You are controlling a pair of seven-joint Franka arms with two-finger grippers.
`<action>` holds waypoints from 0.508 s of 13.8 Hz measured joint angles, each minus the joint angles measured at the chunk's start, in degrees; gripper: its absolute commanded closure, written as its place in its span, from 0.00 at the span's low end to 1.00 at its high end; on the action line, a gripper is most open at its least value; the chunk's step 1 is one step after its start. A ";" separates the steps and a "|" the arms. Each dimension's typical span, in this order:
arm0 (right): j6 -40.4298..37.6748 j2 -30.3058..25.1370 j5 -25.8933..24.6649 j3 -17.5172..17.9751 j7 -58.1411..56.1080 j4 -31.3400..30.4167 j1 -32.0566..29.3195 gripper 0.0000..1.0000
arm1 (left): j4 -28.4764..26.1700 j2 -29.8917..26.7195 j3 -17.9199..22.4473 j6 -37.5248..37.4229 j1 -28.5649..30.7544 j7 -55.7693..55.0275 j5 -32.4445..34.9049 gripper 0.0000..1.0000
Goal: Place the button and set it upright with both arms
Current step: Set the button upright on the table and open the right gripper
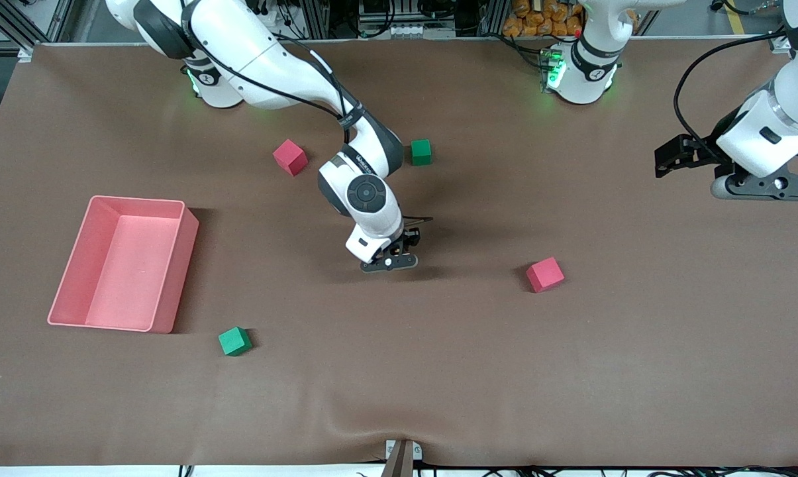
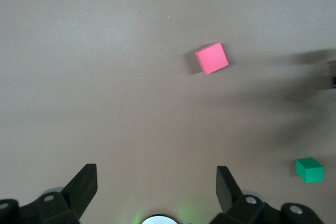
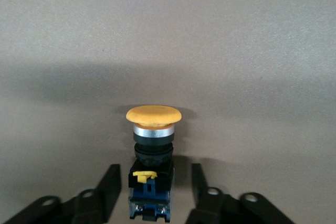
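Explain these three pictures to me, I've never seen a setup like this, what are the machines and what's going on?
These are two white robot arms at a brown table, each ending in a two-fingered pincer. The wide picture looks down from a high camera facing them; the other two come from cameras on the arms' wrists.

The right pincer is low at the middle of the table. Between its fingers the button lies on its side, orange cap pointing away from them; gaps show at each side, so it seems let go.

The left pincer waits open in the air at its own end of the table.

Also on the table: a pink tray, two pink cubes and two green cubes.
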 measured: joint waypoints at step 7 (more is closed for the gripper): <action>-0.53 -0.55 0.00 -1.00 0.01 1.41 -0.43 0.00 | 0.10 3.19 -0.08 2.55 -3.83 0.00 0.20 0.00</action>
